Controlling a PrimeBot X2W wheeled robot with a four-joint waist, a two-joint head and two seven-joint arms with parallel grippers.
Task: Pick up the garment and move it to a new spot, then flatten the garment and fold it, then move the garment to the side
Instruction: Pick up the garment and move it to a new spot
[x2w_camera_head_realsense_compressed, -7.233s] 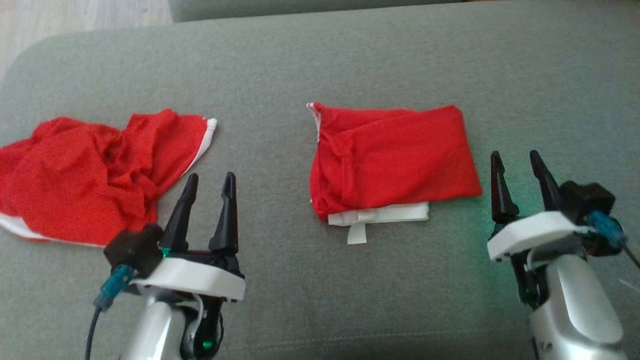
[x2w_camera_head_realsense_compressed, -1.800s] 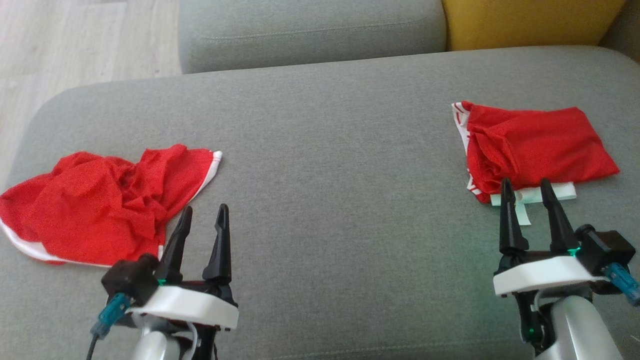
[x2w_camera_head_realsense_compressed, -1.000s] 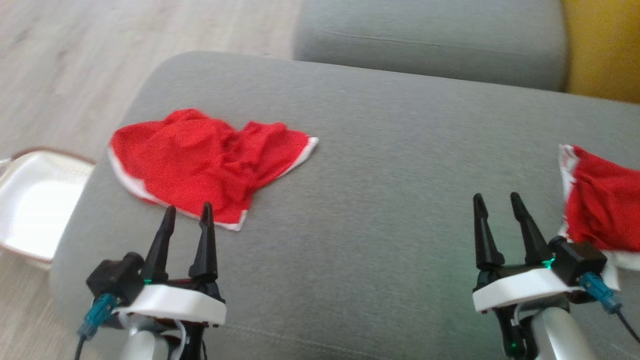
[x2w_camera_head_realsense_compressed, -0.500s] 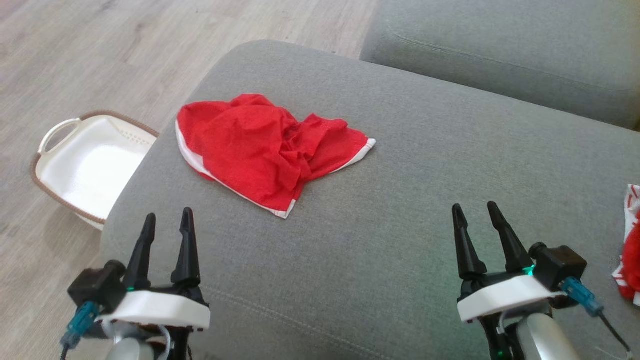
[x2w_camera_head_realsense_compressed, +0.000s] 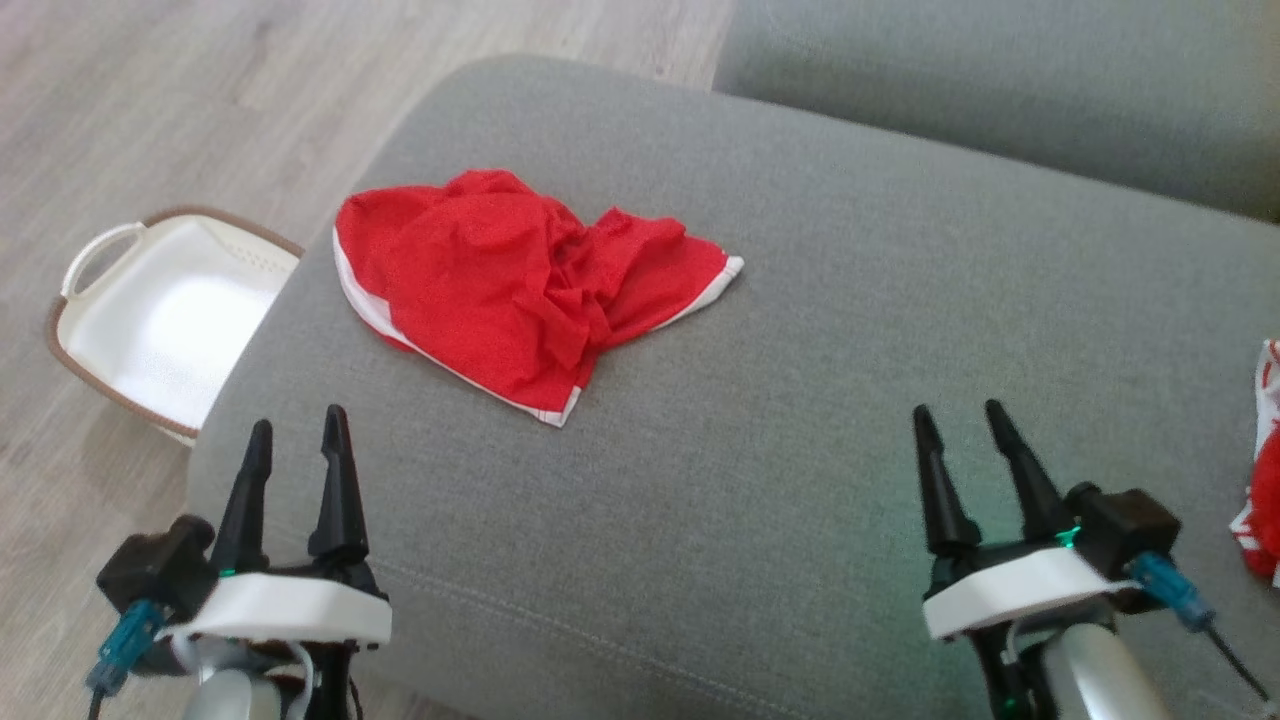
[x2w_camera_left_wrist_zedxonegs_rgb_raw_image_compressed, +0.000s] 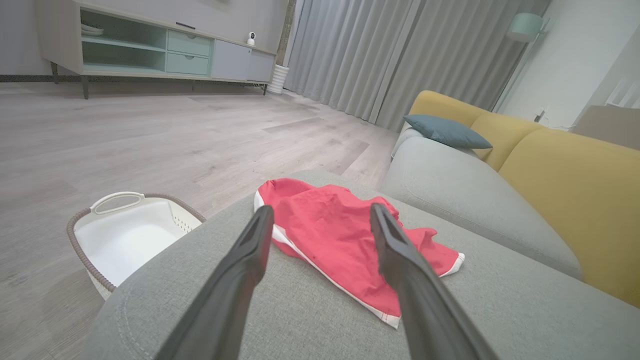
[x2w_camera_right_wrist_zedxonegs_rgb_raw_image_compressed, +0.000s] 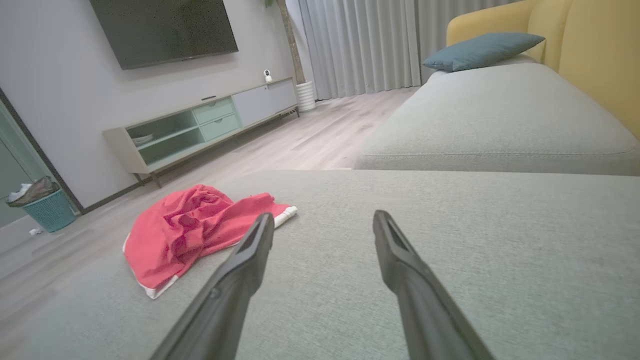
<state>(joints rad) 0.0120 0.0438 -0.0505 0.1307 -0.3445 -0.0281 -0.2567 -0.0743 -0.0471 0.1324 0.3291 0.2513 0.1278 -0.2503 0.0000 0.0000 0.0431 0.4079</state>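
A crumpled red garment with white trim (x2w_camera_head_realsense_compressed: 510, 290) lies on the grey sofa seat (x2w_camera_head_realsense_compressed: 800, 400) near its left end, also seen ahead in the left wrist view (x2w_camera_left_wrist_zedxonegs_rgb_raw_image_compressed: 340, 240) and to the left in the right wrist view (x2w_camera_right_wrist_zedxonegs_rgb_raw_image_compressed: 195, 225). My left gripper (x2w_camera_head_realsense_compressed: 297, 432) hovers open at the seat's near left corner, short of the garment, holding nothing. My right gripper (x2w_camera_head_realsense_compressed: 957, 417) stands open over bare cushion, well right of the garment. A folded red garment (x2w_camera_head_realsense_compressed: 1262, 500) peeks in at the right edge.
A white laundry basket with a brown rim (x2w_camera_head_realsense_compressed: 150, 310) (x2w_camera_left_wrist_zedxonegs_rgb_raw_image_compressed: 125, 235) sits on the wood floor just left of the sofa. Behind are another grey cushion (x2w_camera_head_realsense_compressed: 1000, 90), a yellow backrest (x2w_camera_left_wrist_zedxonegs_rgb_raw_image_compressed: 570, 190), a blue pillow (x2w_camera_right_wrist_zedxonegs_rgb_raw_image_compressed: 480, 50) and a TV cabinet (x2w_camera_left_wrist_zedxonegs_rgb_raw_image_compressed: 150, 50).
The camera has swung left: the crumpled garment has shifted toward the middle of the picture, the folded one has slid to the right edge, and the basket has come into view. Both grippers stay open.
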